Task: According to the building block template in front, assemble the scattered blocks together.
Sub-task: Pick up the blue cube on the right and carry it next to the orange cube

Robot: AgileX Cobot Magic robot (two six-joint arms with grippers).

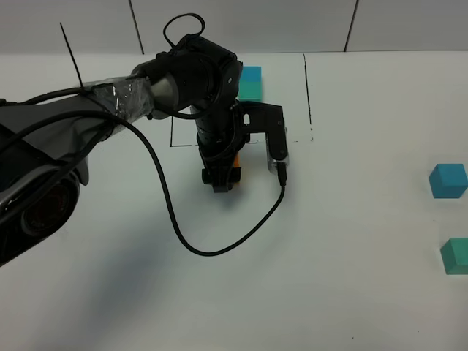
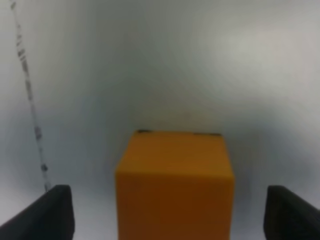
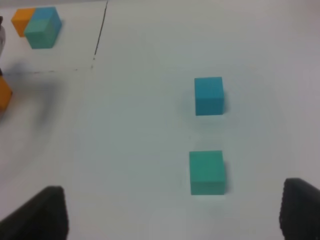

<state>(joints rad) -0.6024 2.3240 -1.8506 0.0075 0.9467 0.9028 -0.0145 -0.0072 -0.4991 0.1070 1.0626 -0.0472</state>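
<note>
The orange block [image 1: 236, 162] [image 2: 175, 182] rests on the white table just in front of the black frame line. My left gripper [image 1: 221, 179] [image 2: 170, 200] straddles it, open, with a gap between each finger and the block. The building block template [image 1: 251, 82] [image 3: 39, 25] lies behind the arm inside the black frame, with blue and teal cubes showing and the rest hidden in the exterior high view. The blue block [image 1: 447, 180] [image 3: 208, 95] and the teal-green block [image 1: 455, 255] [image 3: 206, 171] sit apart at the far right. My right gripper [image 3: 172, 200] hovers open before them, holding nothing.
A black cable [image 1: 197, 245] loops from the left arm across the table in front of the gripper. A thin black frame line [image 1: 308, 88] runs down the table right of the template. The left arm's silver-taped forearm [image 1: 117, 99] crosses the left side.
</note>
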